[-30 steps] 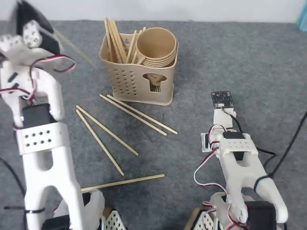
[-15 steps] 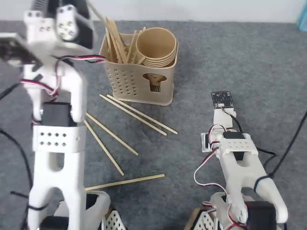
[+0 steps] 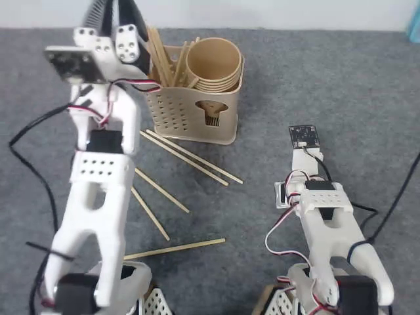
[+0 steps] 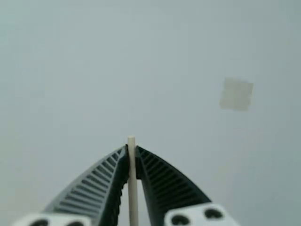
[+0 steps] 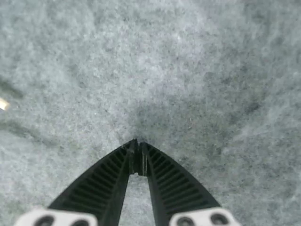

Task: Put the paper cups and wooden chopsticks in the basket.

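Note:
A beige perforated basket stands at the back of the grey carpet, with stacked paper cups and several wooden chopsticks standing in it. My left gripper is raised high just left of the basket's rim. In the left wrist view the left gripper is shut on one chopstick and faces a pale wall. My right arm rests folded at the right. My right gripper is shut on nothing, pointing down at bare carpet.
Loose chopsticks lie on the carpet in front of the basket: a pair running diagonally, two more by the left arm's base, and one near the front. A black cable trails at the right edge.
My left arm has swung from the far left toward the basket, carrying the chopstick up beside its rim. The right arm has not moved.

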Controlling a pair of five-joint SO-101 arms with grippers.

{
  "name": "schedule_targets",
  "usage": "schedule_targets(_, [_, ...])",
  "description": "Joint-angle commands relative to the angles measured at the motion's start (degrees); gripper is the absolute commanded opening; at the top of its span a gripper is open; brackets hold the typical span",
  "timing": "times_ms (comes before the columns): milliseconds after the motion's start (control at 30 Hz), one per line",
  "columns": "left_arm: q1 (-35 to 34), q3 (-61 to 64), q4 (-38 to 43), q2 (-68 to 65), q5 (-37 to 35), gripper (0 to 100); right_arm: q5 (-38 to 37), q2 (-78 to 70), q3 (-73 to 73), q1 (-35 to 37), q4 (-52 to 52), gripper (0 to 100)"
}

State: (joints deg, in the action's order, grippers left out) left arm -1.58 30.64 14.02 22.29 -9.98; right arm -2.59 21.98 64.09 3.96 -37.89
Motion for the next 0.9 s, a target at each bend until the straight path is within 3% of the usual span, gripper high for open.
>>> schedule_targets(0, [-0.26,-0.13,-2.73,-3.43,0.53,1,-0.7,2.51,-0.44,0.4,1.54,0.9])
schedule_targets(233, [0.26,0.75,-17.58,-4.4,0.7,2,-0.7,2.51,-0.44,0.4,1.63,0.9])
schedule_targets(333, [0.35,2.15,-18.02,-4.4,0.53,5,-0.7,2.51,-0.44,0.4,1.63,0.9])
schedule_targets(533, [0.09,1.98,-18.29,-3.69,-0.53,27,-0.7,2.51,-0.44,0.4,1.63,0.9])
schedule_targets(733, [-5.45,-0.22,-18.73,2.37,-7.21,28,-0.7,2.51,-0.44,0.4,1.63,0.9])
schedule_targets(867, [-11.25,-0.31,-33.67,11.6,-11.52,28,-0.7,2.51,-0.44,0.4,1.63,0.9])
